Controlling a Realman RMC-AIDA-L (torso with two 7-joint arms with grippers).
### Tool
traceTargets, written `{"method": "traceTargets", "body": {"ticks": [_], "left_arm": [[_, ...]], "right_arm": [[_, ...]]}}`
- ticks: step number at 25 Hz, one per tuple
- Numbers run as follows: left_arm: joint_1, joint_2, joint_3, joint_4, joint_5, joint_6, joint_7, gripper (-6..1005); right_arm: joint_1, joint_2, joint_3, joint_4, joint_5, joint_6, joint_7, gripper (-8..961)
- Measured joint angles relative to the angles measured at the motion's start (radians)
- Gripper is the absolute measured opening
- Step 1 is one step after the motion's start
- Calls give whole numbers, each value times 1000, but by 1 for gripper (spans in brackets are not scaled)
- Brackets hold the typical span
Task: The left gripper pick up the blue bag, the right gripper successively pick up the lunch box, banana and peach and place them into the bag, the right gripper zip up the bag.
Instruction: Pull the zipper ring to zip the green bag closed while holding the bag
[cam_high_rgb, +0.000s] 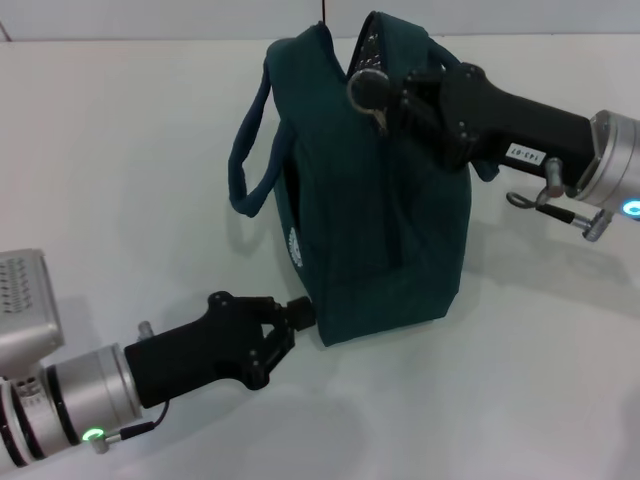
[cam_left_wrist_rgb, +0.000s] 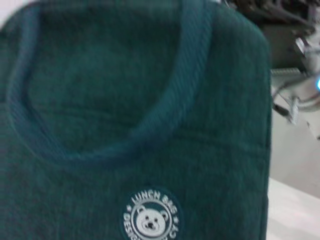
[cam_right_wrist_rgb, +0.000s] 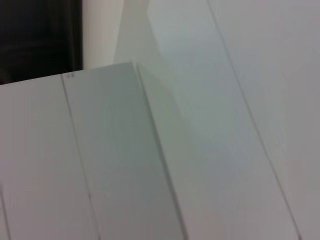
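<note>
Left end effector low and near, closed beside the bottom corner of the bag. Bag upright mid tabletop, top gaping open. Right end effector at the far top edge, by the zip; grip hard to tell. Best to hold the corner firm and pull the zip slow and straight.

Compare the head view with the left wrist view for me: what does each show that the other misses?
Head view only: the left pincer at the bag's lower corner. Left wrist only: the round bear logo reading LUNCH BAG, close up. Both share the bag and its looped handle.
</note>
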Motion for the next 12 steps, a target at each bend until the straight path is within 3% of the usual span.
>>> {"method": "traceTargets", "body": {"ticks": [1, 12], "left_arm": [[5, 1, 0, 0, -10, 7, 0, -2], [96, 5, -1, 74, -114, 142, -7, 184]], "right_arm": [[0, 0, -9, 0, 2, -3, 1, 8], [3, 0, -33, -13, 5, 3, 9, 8]]}}
